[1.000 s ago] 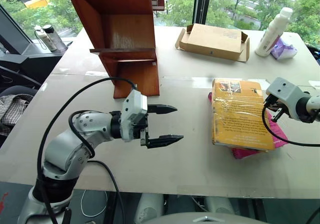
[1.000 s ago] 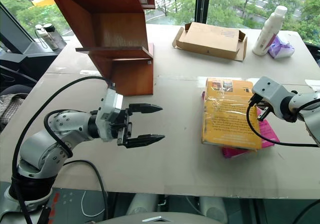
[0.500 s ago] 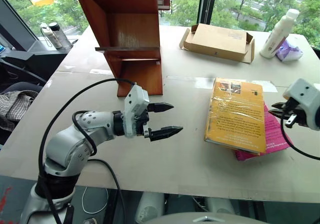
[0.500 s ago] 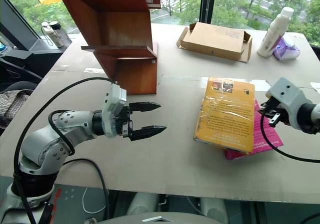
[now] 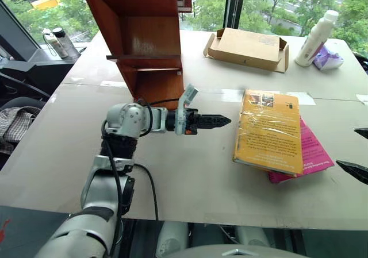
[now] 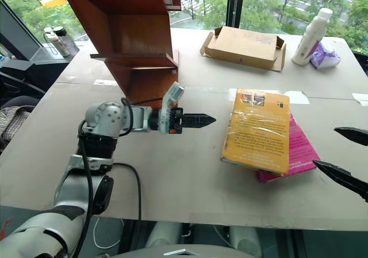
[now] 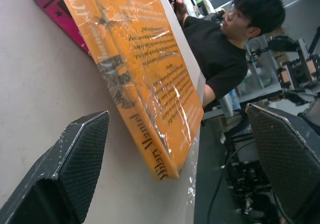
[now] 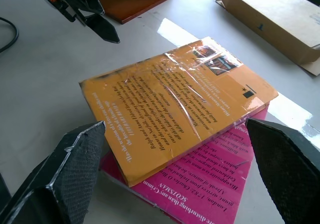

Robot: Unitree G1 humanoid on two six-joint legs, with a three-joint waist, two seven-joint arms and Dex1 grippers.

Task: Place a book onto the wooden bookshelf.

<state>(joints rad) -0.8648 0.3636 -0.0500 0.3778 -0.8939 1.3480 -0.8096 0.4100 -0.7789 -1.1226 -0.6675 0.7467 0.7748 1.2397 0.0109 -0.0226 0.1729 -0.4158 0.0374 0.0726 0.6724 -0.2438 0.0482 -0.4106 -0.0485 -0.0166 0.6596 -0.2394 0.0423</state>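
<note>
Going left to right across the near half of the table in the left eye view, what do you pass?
Left gripper → yellow-orange book → magenta-pink book beneath it, sticking out on its right → right gripper, jaws open, at the picture's edge.

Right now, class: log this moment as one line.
left gripper: open, facing book | right gripper: open, apart | book: flat on pink book | bookshelf: unreached

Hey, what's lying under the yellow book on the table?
A magenta-pink book lies under the yellow book, its right side and near corner sticking out. The rest of its cover is hidden.
</note>
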